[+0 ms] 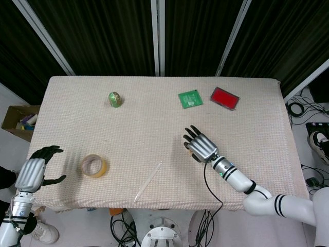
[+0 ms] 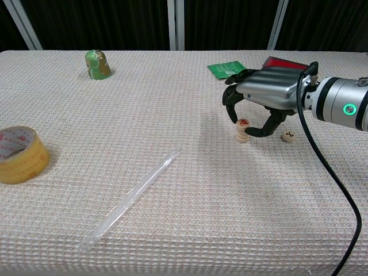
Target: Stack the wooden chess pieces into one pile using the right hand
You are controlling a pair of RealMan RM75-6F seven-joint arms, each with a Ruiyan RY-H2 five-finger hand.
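A short pile of round wooden chess pieces stands on the cloth-covered table, its top piece marked in red. My right hand arches over it, thumb and a finger pinching the top piece from both sides. One loose piece with a black mark lies just right of the pile, under the palm. In the head view the right hand hides the pieces. My left hand hovers off the table's front left corner, fingers apart and holding nothing.
A yellow tape roll sits at the left and a clear plastic tube lies in front of the middle. At the back are a green figurine, a green card and a red box.
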